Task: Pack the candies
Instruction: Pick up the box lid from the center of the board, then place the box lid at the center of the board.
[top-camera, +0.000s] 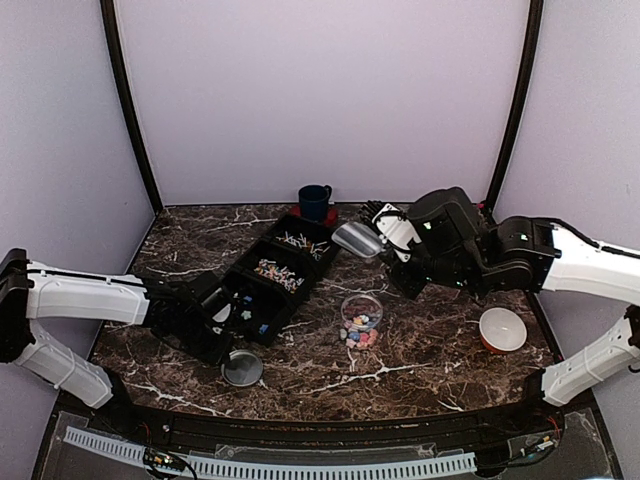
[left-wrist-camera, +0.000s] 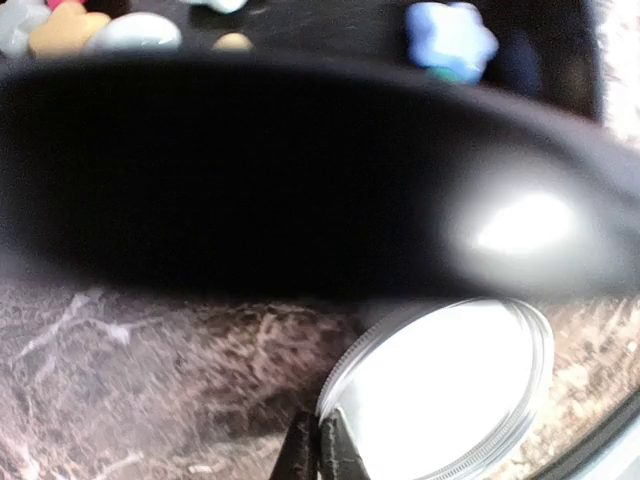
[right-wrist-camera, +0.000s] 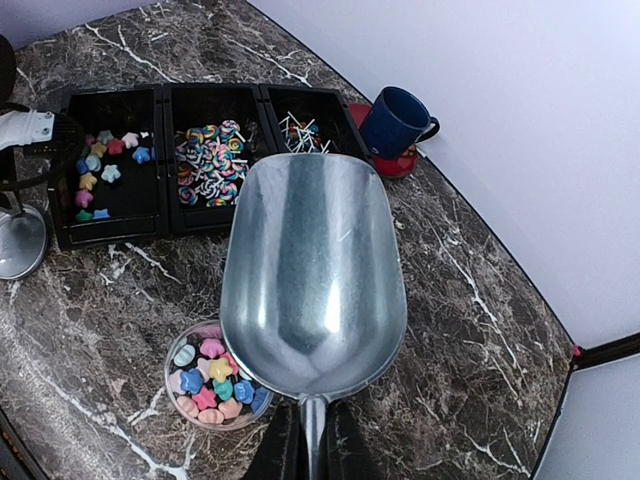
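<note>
Candies (right-wrist-camera: 212, 378), small and multicoloured, fill a clear jar (top-camera: 361, 318) standing in the middle of the table. More candies (right-wrist-camera: 100, 170) lie in the left compartment of a black tray (top-camera: 300, 252). Swirled ones (right-wrist-camera: 210, 160) fill the middle compartment and thin stick-like ones (right-wrist-camera: 300, 132) the right one. My right gripper (right-wrist-camera: 312, 445) is shut on the handle of an empty metal scoop (right-wrist-camera: 312, 270), held in the air above and beyond the jar. My left gripper (left-wrist-camera: 312, 450) is shut on the rim of the jar's round lid (left-wrist-camera: 450, 390), which lies by the tray's near end.
A blue mug (top-camera: 315, 202) stands on a red coaster behind the tray. An orange bowl with a white inside (top-camera: 502, 328) sits at the right. A black loop on my left gripper looms right in front of the left wrist camera.
</note>
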